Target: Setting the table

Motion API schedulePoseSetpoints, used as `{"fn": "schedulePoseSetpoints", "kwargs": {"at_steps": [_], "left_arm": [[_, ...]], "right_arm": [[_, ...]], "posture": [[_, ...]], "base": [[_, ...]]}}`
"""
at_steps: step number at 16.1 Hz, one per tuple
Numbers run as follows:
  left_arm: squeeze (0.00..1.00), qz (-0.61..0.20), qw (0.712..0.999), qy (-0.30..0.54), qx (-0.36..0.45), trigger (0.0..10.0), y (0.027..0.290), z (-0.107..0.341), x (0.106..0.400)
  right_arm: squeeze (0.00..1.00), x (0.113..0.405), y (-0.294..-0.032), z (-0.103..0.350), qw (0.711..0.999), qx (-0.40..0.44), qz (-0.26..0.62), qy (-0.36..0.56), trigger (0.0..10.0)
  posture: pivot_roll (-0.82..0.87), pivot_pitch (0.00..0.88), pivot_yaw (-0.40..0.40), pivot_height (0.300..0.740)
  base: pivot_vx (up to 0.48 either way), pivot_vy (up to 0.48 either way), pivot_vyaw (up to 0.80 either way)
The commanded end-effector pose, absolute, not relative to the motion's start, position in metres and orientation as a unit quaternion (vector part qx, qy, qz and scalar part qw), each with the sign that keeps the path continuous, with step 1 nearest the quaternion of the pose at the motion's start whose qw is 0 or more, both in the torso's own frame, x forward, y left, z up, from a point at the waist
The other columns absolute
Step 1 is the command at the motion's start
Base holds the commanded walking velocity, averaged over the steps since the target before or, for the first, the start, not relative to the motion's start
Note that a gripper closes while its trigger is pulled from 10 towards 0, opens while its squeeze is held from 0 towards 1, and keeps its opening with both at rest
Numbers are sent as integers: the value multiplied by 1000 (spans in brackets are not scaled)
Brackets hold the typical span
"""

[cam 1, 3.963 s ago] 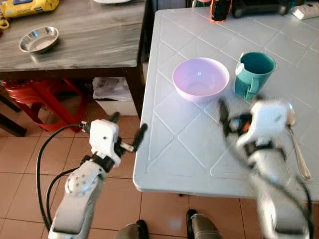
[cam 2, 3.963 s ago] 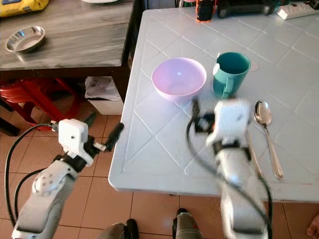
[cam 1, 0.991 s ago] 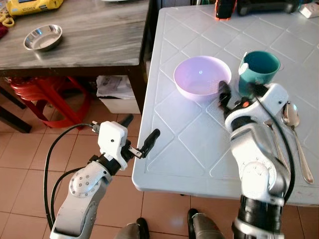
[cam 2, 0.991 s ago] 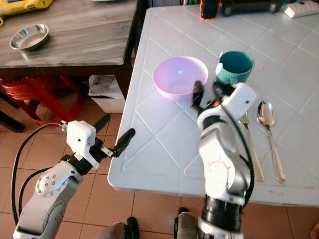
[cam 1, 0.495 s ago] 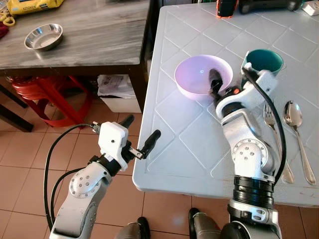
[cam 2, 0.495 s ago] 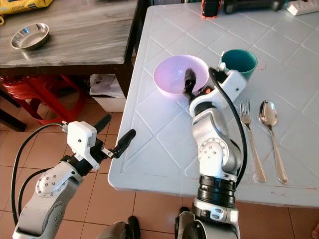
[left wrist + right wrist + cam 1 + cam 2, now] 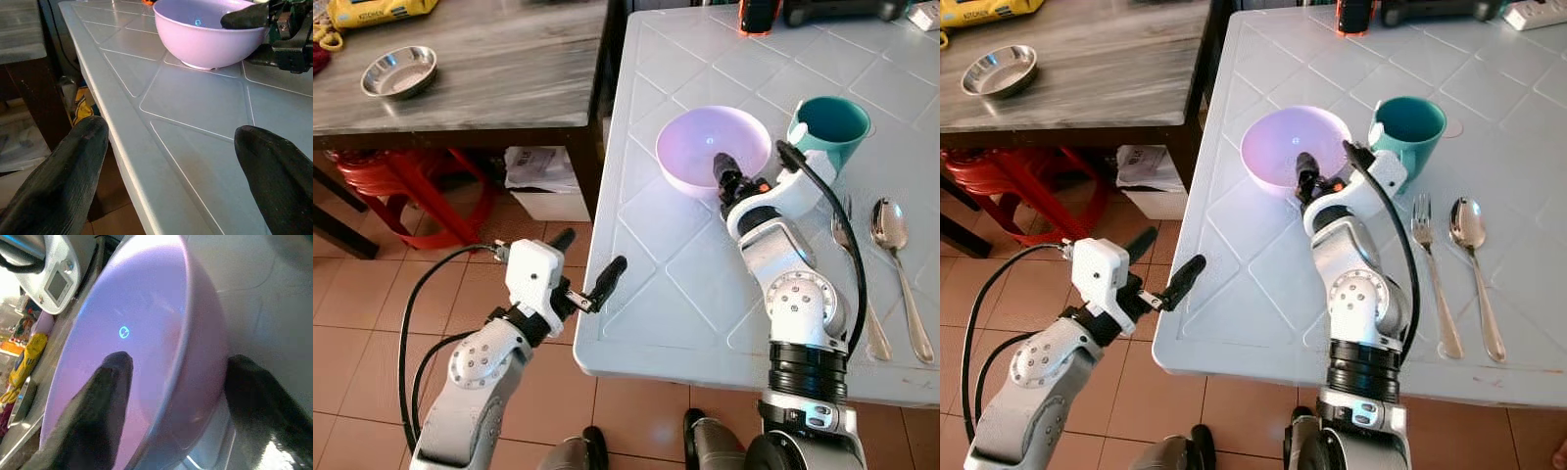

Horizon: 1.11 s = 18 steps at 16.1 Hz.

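Note:
A lilac bowl [image 7: 700, 147] stands on the white table [image 7: 656, 294], with a teal mug [image 7: 830, 122] to its right. A fork [image 7: 858, 294] and a spoon [image 7: 896, 250] lie nearer, on the right. My right gripper [image 7: 178, 362] is open and straddles the bowl's near rim, one finger [image 7: 722, 168] inside the bowl and the other outside its wall. My left gripper [image 7: 587, 253] hangs open beside the table's near left edge, holding nothing; in the left wrist view it [image 7: 171, 131] looks along the tabletop toward the bowl [image 7: 210, 34].
A dark wooden table [image 7: 489, 78] on the left carries a steel bowl [image 7: 399, 71] and a yellow pack [image 7: 372, 10]. Beneath it are a red stool [image 7: 401, 186] and a white box of papers [image 7: 543, 181]. An orange-black item [image 7: 759, 15] stands at the white table's far edge.
My right arm has reached forward from above the near table to the bowl, and its fingers have settled over the near rim. The left arm has hardly moved.

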State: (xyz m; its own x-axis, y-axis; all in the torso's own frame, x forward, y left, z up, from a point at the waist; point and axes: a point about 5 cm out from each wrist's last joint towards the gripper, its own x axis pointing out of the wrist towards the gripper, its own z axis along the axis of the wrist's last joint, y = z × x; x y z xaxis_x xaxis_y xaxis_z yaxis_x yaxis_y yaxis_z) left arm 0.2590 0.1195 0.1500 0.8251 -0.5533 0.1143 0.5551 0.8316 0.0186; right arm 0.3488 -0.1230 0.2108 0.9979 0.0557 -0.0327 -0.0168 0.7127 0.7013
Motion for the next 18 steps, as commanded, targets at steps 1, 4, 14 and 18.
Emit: {"fn": "schedulePoseSetpoints", "kwargs": {"at_steps": [1,4,14,18], "left_arm": [[0,-285,957,-56,-5,10000,123,150,257],[0,-283,957,-54,-8,10000,123,150,257],[0,-284,957,-53,-9,10000,121,150,258],[0,-284,957,-54,-8,10000,120,149,259]], "right_arm": [[0,347,-101,215,915,399,51,38,0],[0,345,-102,211,918,392,48,45,0],[0,345,-110,205,918,392,35,54,0],[0,344,-111,203,918,390,33,56,0]], "posture": [[-114,273,123,740],[-115,274,121,740],[-121,271,120,740],[-121,268,120,740]], "base": [[0,0,0],[0,0,0],[0,0,0],[0,0,0]]}}
